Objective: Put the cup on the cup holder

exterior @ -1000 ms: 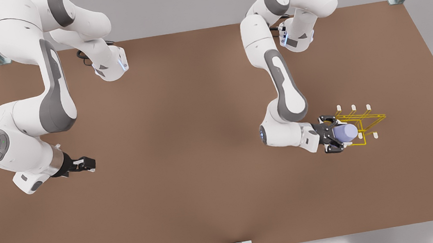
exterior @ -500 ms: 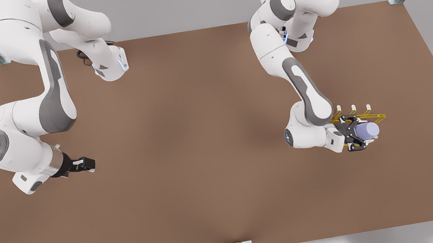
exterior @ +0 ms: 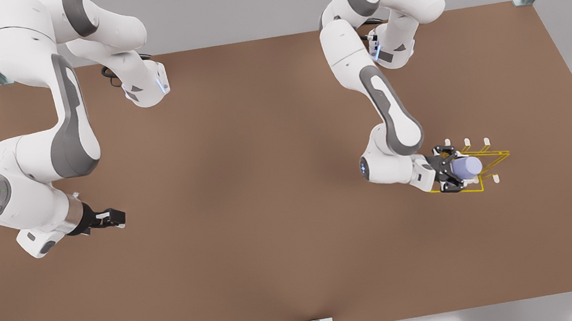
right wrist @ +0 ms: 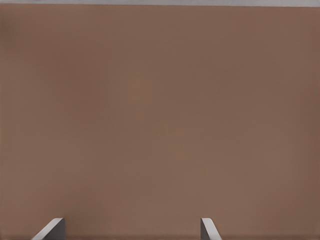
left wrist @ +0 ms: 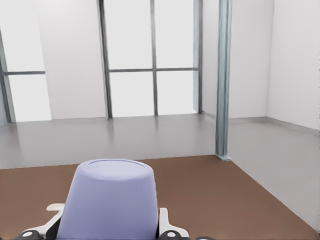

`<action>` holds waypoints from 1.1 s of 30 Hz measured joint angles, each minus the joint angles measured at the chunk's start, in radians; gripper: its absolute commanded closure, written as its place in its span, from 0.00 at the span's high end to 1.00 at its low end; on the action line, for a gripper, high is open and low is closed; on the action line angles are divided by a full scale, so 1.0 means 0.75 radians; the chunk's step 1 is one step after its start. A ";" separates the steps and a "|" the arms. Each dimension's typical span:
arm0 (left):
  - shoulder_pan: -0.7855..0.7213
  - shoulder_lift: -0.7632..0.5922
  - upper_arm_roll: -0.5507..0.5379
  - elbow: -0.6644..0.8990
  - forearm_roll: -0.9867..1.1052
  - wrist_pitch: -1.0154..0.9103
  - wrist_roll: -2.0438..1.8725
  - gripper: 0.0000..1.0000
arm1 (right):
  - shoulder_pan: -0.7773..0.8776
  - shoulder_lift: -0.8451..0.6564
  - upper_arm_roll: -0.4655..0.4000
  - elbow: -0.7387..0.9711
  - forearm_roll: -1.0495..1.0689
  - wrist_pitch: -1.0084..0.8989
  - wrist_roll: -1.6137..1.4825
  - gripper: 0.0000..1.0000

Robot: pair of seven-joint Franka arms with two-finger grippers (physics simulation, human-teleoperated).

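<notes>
As seen from the front view, the left gripper [exterior: 456, 174] sits at the front view's right, its fingers pinching the cup [exterior: 466, 167] from both sides. The cup lies on its side, closed end pointing toward the front view's right, over the yellow wire cup holder [exterior: 488, 156]; whether cup and rack touch, cannot tell. White-tipped pegs show just beyond the cup. The right gripper [exterior: 117, 218] waits at the front view's left above the brown table [exterior: 245, 187], well apart from the rack, fingers spread.

Left wrist view: cup [left wrist: 111, 200] held between two white fingers [left wrist: 163, 222], closed end facing away from the camera, table [left wrist: 210, 190] beyond it.

Right wrist view: two fingertips [right wrist: 52, 229] set wide apart over bare table [right wrist: 160, 115], nothing between them.
</notes>
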 measured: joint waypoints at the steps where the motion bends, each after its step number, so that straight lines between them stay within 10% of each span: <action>1: -0.011 0.000 0.000 0.000 -0.001 -0.003 -0.002 0.65 | -0.002 0.000 0.000 0.000 0.000 0.000 -0.001 1.00; 33: 0.066 0.106 0.029 0.064 0.028 0.024 -0.168 0.78 | -0.023 0.004 0.000 -0.006 0.002 0.000 -0.011 1.00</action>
